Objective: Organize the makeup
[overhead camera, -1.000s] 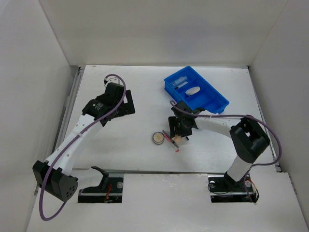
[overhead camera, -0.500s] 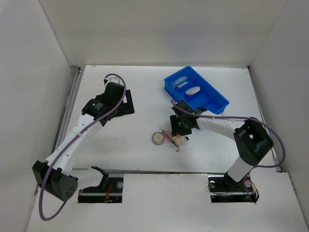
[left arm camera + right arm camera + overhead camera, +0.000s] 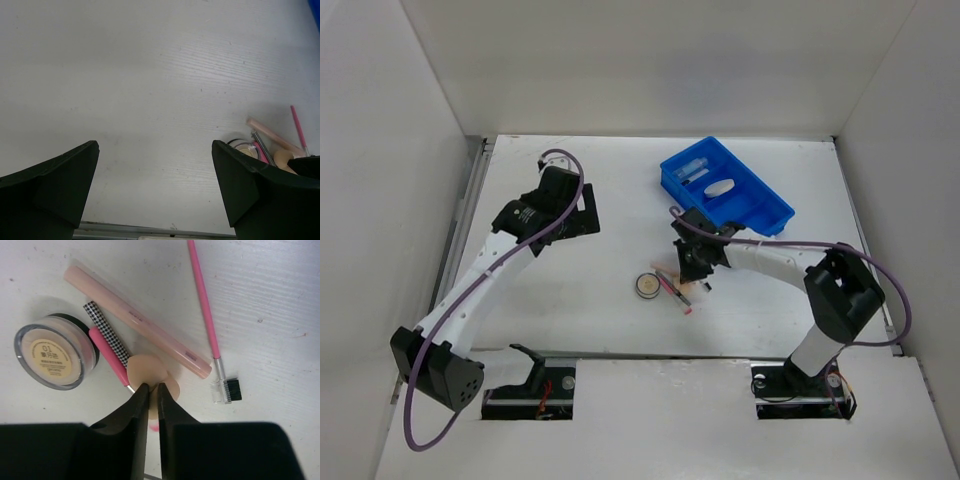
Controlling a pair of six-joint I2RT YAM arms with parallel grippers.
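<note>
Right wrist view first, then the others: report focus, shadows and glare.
Right wrist view: sharp, label on the compact readable; the right gripper, closed on the sponge, is a featureless black mass. Left wrist view: table grain crisp, the open left gripper an unlit silhouette. Top external view: even light, no glare, makeup too small for detail.

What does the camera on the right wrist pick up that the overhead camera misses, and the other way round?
Only the right wrist view: the right gripper pinching the beige sponge, the "01" print on the round compact, a houndstooth-patterned stick and a pink brow comb. Only the top external view: the blue tray holding clear tubes and a cream pad, plus the left arm. Both: the compact and a pink pencil beside it.
</note>
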